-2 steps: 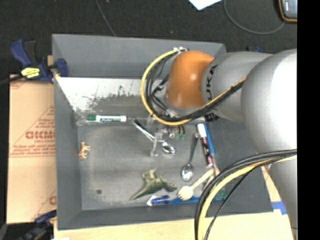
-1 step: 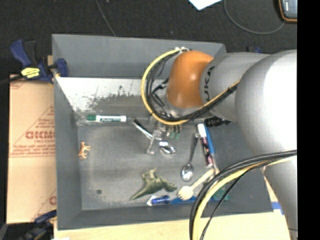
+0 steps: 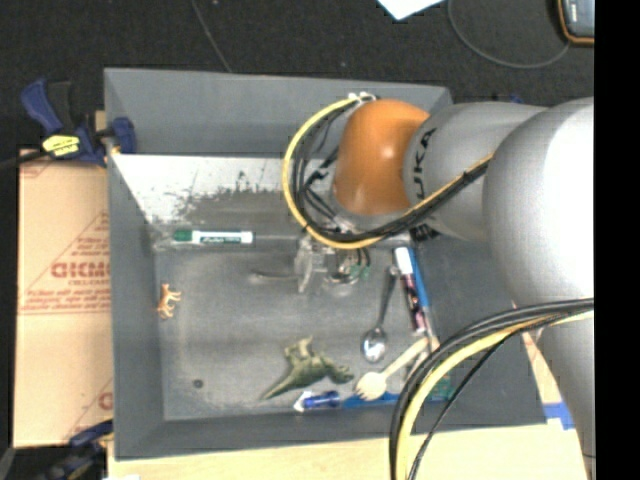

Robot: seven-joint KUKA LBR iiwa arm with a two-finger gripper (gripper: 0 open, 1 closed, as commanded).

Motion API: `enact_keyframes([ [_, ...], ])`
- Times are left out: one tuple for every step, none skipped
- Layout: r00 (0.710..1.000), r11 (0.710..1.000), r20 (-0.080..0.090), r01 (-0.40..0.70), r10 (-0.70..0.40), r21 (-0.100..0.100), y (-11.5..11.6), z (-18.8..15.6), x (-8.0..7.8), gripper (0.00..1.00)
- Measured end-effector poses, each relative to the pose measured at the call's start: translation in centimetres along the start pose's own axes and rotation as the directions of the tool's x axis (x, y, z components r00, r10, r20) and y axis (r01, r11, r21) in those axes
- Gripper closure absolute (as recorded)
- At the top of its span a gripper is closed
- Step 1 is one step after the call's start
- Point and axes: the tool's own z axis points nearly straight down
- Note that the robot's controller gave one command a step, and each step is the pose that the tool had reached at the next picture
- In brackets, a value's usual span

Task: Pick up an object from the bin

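Observation:
My gripper (image 3: pixel 320 265) hangs below the arm's wrist over the middle of the bin floor, toward the back wall. No loose thing shows directly under it. A metal spoon (image 3: pixel 379 326) lies just to its right and a little nearer the front, bowl toward the front. A blue and white pen (image 3: pixel 410 286) lies beside the spoon against the right wall. A green marker (image 3: pixel 211 236) lies along the back wall, to the gripper's left.
A green toy dinosaur (image 3: pixel 306 366) lies near the front wall with a small blue piece (image 3: pixel 320 400) and a cream-coloured spork (image 3: pixel 389 373) beside it. A small orange figure (image 3: pixel 170 299) sits at the left wall. The arm covers the bin's right rear.

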Motion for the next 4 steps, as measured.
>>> enact_keyframes([
  [1.000,1.000,0.000,0.000,0.000,0.000,0.0,0.0,0.0,1.00],
  [1.000,1.000,0.002,-0.001,0.001,0.000,0.0,-0.6,-0.1,1.00],
  [1.000,1.000,0.004,-0.001,0.001,-0.001,0.0,-3.2,-0.1,1.00],
  [1.000,1.000,0.002,-0.002,0.002,-0.001,-0.1,-7.0,-0.1,1.00],
])
